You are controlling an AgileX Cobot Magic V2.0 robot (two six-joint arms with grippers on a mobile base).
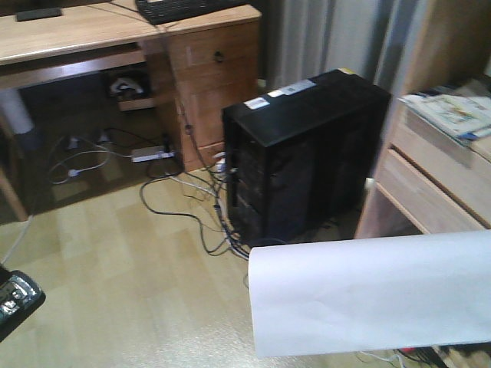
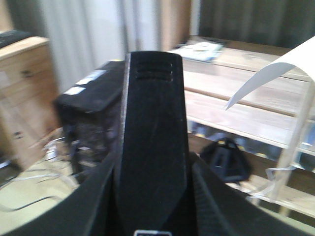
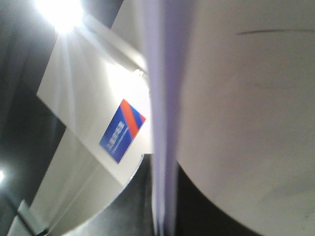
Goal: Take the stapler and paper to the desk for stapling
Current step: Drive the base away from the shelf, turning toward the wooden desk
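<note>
The black stapler [image 2: 152, 108] stands lengthwise between the jaws of my left gripper [image 2: 153, 177], which is shut on it. Its end with a silver strip shows at the lower left of the front view [image 1: 17, 295]. The white paper [image 1: 368, 295] hangs curved in the air at the lower right of the front view. In the right wrist view it runs edge-on [image 3: 162, 147] through my right gripper [image 3: 165, 206], which is shut on it. One corner of it shows in the left wrist view [image 2: 275, 73]. The light-wood desk [image 1: 77, 31] is far off at the upper left.
A black computer tower [image 1: 307, 153] stands on the floor ahead, with loose cables [image 1: 176, 192] beside it. A wooden drawer cabinet [image 1: 215, 77] stands under the desk's right end. A light-wood shelf unit [image 1: 437, 176] with magazines [image 1: 453, 111] is at the right. A keyboard [image 1: 184, 8] lies on the desk.
</note>
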